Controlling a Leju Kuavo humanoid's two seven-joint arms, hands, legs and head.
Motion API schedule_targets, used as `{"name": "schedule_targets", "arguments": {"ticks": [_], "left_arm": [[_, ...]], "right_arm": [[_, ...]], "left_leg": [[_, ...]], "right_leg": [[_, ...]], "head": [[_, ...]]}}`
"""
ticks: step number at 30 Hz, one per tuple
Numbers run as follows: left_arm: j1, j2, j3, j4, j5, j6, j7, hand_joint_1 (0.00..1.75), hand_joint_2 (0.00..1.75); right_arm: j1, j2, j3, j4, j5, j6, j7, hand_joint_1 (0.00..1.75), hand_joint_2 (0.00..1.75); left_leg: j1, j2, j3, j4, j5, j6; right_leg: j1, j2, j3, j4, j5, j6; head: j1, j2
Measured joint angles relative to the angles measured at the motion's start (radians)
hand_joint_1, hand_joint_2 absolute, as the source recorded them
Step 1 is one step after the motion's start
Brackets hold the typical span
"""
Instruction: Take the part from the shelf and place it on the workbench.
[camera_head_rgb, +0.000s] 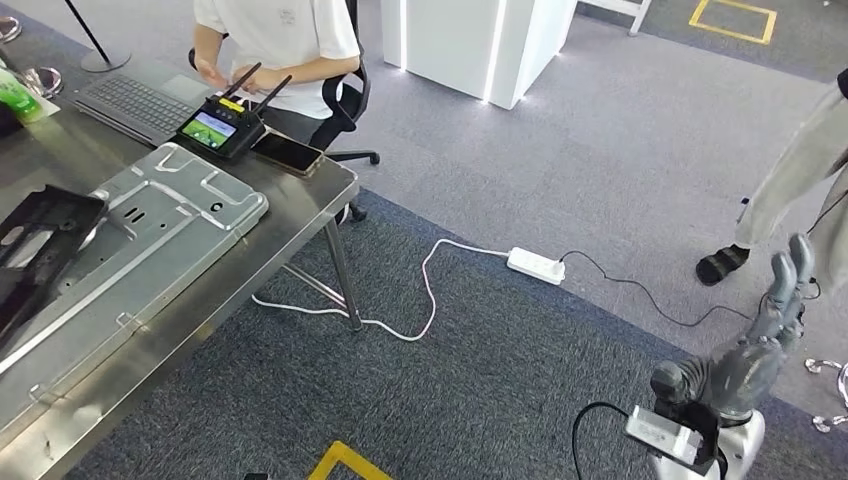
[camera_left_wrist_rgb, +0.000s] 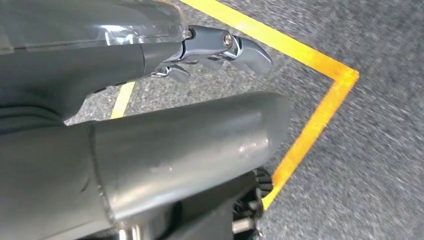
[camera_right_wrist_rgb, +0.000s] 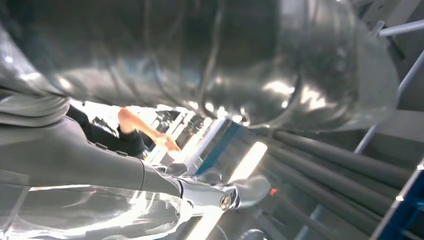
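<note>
Right hand (camera_head_rgb: 775, 320) is raised at my lower right with its fingers stretched out and apart, holding nothing. My left hand (camera_left_wrist_rgb: 150, 145) hangs low over grey carpet (camera_left_wrist_rgb: 380, 150) and a yellow floor marking (camera_left_wrist_rgb: 320, 120); its thick grey thumb and one dark fingertip show, nothing between them, and I read it as released, fingers loosely extended.

Already on the steel table (camera_head_rgb: 300, 205) lies a stamped sheet-metal panel (camera_head_rgb: 150, 235), pale grey, flat, with raised ribs, cut-outs and small tabs along its edges. I take this for the part; if so, placing looks done. Beside it, partly overlapping, sits a black moulded part (camera_head_rgb: 40, 240). I'd judge the panel stiff but thin, moderately light, slick and sharp-edged, best gripped at a long edge or a tab rather than from flat above.

A seated person (camera_head_rgb: 280, 40) works behind a remote controller (camera_head_rgb: 220, 128) and phone (camera_head_rgb: 288, 152). A white power strip (camera_head_rgb: 535, 264) lies on the carpet.
</note>
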Motion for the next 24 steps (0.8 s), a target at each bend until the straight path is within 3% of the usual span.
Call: {"name": "schedule_targets", "arguments": {"ticks": [1,2,3,4,5,7,9,10,12,13,15,17,18,19,20,21,22,24], "left_arm": [[0.001,0.001,0.001,0.000,0.000,0.001,-0.002,0.00,0.00],[0.002,0.002,0.003,0.000,0.001,0.001,-0.004,0.00,0.00],[0.004,0.003,0.005,0.000,0.001,0.001,-0.006,0.00,0.00],[0.005,0.004,0.006,0.000,0.002,0.001,-0.008,0.00,0.00],[0.004,0.005,0.007,0.000,0.002,0.001,-0.009,0.00,0.00],[0.001,0.006,0.008,0.000,0.002,0.000,-0.012,0.00,0.00],[-0.002,0.007,0.010,0.000,0.003,0.000,-0.014,0.00,0.00],[-0.004,0.007,0.012,0.000,0.003,0.000,-0.015,0.00,0.00],[-0.007,0.007,0.013,0.000,0.003,0.000,-0.016,0.00,0.00],[-0.009,0.007,0.014,0.000,0.002,0.000,-0.016,0.00,0.00],[-0.009,0.008,0.015,0.000,0.002,0.001,-0.017,0.00,0.00],[-0.006,0.010,0.016,0.000,0.001,0.001,-0.017,0.00,0.00],[-0.004,0.010,0.016,0.000,0.000,0.001,-0.017,0.00,0.00],[-0.002,0.011,0.016,0.000,0.000,0.001,-0.017,0.00,0.00],[-0.001,0.012,0.016,0.000,0.000,0.002,-0.017,0.00,0.00],[-0.001,0.013,0.016,0.000,-0.001,0.003,-0.017,0.00,0.00],[-0.002,0.015,0.016,0.000,-0.002,0.005,-0.017,0.00,0.00],[-0.004,0.020,0.016,0.000,-0.006,0.008,-0.016,0.00,0.00]], "right_arm": [[0.002,0.001,-0.003,0.000,-0.005,0.000,-0.006,0.00,0.00],[0.004,0.002,-0.005,0.000,-0.010,0.000,-0.012,0.00,0.00],[0.008,0.003,-0.007,0.000,-0.013,0.000,-0.016,0.00,0.00],[0.011,0.004,-0.009,0.000,-0.015,0.000,-0.020,0.00,0.00],[0.015,0.005,-0.011,0.000,-0.016,0.000,-0.023,0.00,0.00],[0.022,0.008,-0.016,-0.003,-0.016,0.000,-0.026,0.00,0.00],[0.027,0.012,-0.019,-0.009,-0.014,0.000,-0.028,0.00,0.00],[0.030,0.015,-0.020,-0.013,-0.014,0.000,-0.029,0.00,0.00],[0.037,0.019,-0.025,-0.018,-0.013,0.000,-0.033,0.00,0.00],[0.040,0.021,-0.027,-0.021,-0.013,0.000,-0.035,0.00,0.00],[0.043,0.026,-0.029,-0.026,-0.014,0.000,-0.038,0.00,0.00],[0.046,0.031,-0.030,-0.029,-0.017,0.000,-0.039,0.00,0.00],[0.047,0.034,-0.030,-0.029,-0.018,0.000,-0.040,0.00,0.00],[0.049,0.036,-0.030,-0.029,-0.019,0.000,-0.041,0.00,0.00],[0.051,0.038,-0.031,-0.029,-0.021,0.000,-0.041,0.00,0.00],[0.051,0.039,-0.032,-0.029,-0.023,0.000,-0.041,0.00,0.00],[0.052,0.040,-0.033,-0.029,-0.025,0.000,-0.042,0.00,0.00],[0.051,0.040,-0.034,-0.029,-0.031,0.000,-0.045,0.00,0.00]], "left_leg": [[-0.002,0.013,-0.001,-0.002,0.001,0.003],[-0.004,0.028,-0.002,-0.001,0.001,0.005],[-0.006,0.042,-0.003,-0.001,0.000,0.005],[-0.007,0.058,-0.003,-0.001,-0.002,0.005],[-0.007,0.072,-0.003,0.000,-0.004,0.004],[-0.008,0.097,0.003,0.001,-0.010,-0.002],[-0.013,0.115,0.009,0.004,-0.018,-0.013],[-0.015,0.124,0.012,0.005,-0.022,-0.019],[-0.016,0.144,0.017,0.005,-0.027,-0.029],[-0.014,0.138,0.017,0.010,-0.034,-0.035],[-0.007,0.090,-0.005,0.068,-0.075,-0.043],[-0.003,0.035,-0.066,0.202,-0.141,-0.047],[-0.002,0.024,-0.099,0.266,-0.163,-0.048],[-0.002,0.020,-0.119,0.300,-0.165,-0.049],[-0.001,0.017,-0.120,0.293,-0.145,-0.048],[0.000,0.012,-0.103,0.247,-0.109,-0.047],[0.001,-0.004,-0.075,0.177,-0.069,-0.044],[0.005,-0.050,-0.029,0.064,-0.025,-0.040]], "right_leg": [[0.000,-0.032,-0.029,0.059,-0.035,0.003],[-0.002,-0.047,-0.061,0.126,-0.068,0.007],[-0.005,-0.052,-0.086,0.180,-0.089,0.010],[-0.008,-0.056,-0.096,0.205,-0.091,0.013],[-0.010,-0.060,-0.085,0.190,-0.074,0.016],[-0.012,-0.092,-0.010,0.060,-0.012,0.016],[-0.005,-0.127,0.052,-0.050,0.021,0.006],[0.000,-0.133,0.062,-0.070,0.022,0.000],[0.003,-0.110,0.060,-0.072,0.023,-0.013],[0.002,-0.099,0.061,-0.076,0.025,-0.019],[-0.003,-0.077,0.064,-0.083,0.030,-0.033],[-0.002,-0.055,0.063,-0.084,0.031,-0.041],[-0.001,-0.041,0.062,-0.083,0.031,-0.042],[0.000,-0.025,0.062,-0.081,0.031,-0.042],[0.000,-0.010,0.062,-0.078,0.031,-0.042],[0.000,0.006,0.061,-0.075,0.030,-0.040],[-0.001,0.020,0.061,-0.070,0.028,-0.038],[0.000,0.045,0.055,-0.061,0.025,-0.030]], "head": [[0.001,0.000],[0.002,0.000],[0.002,0.000],[0.002,0.000],[0.002,0.000],[0.002,0.000],[0.002,0.000],[0.001,0.000],[0.001,0.000],[0.001,0.000],[0.000,0.000],[0.000,0.000],[0.000,0.000],[0.000,0.000],[0.000,0.000],[0.000,0.000],[0.000,0.000],[0.000,0.000]]}}
